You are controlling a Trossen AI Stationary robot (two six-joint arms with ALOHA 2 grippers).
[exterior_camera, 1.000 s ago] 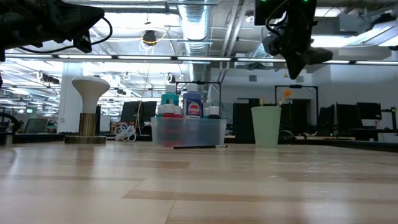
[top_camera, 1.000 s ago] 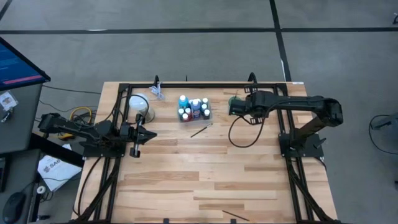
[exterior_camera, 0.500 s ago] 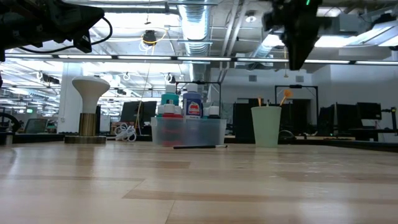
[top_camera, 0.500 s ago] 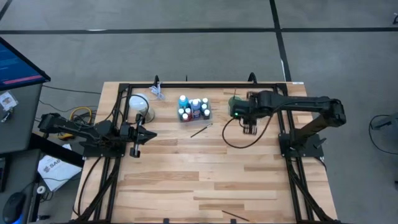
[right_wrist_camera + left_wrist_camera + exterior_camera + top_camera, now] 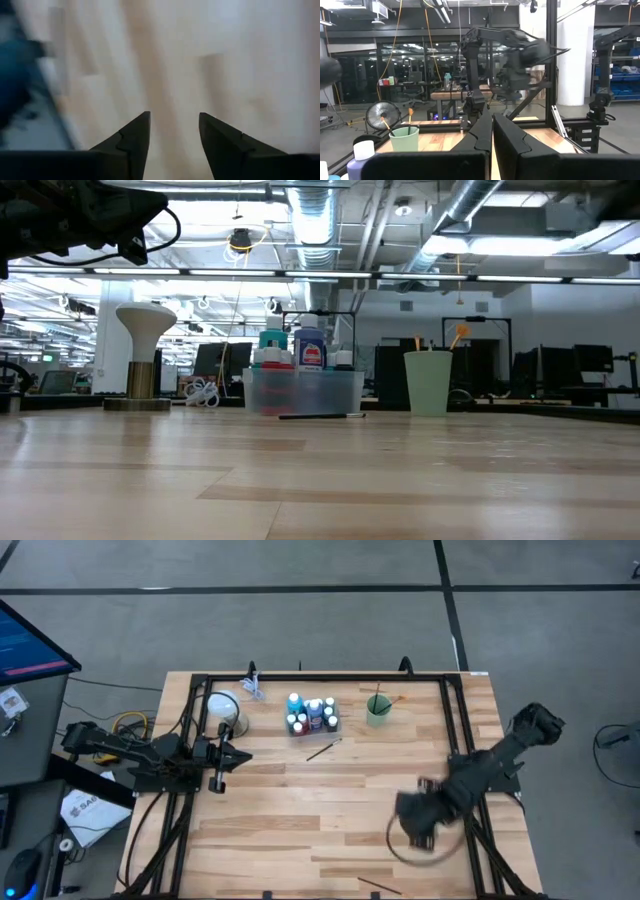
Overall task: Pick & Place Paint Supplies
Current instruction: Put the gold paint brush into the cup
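Observation:
A clear tray [image 5: 312, 716] at the far middle of the table holds several white-capped paint bottles [image 5: 308, 347]. Right of it stands a green cup [image 5: 378, 709] with brushes upright in it, one of them orange-tipped [image 5: 459, 334]. One dark brush [image 5: 323, 749] lies flat on the table just in front of the tray. My right gripper [image 5: 418, 830] hovers over the near right of the table, open, with nothing between its fingers [image 5: 131, 140]. My left gripper [image 5: 245, 754] waits at the left, shut and empty [image 5: 492, 131].
A white lamp-shaped object [image 5: 222, 707] stands far left of the tray, with a bundle of white cord behind it. A thin dark stick [image 5: 376, 885] lies at the table's near edge. Black frame rails [image 5: 455, 730] run along both sides. Bare wood fills the middle.
My right gripper has swung fast from above the green cup toward the table's near right, and it has left the low view. The cup, tray and loose brush have stayed in place.

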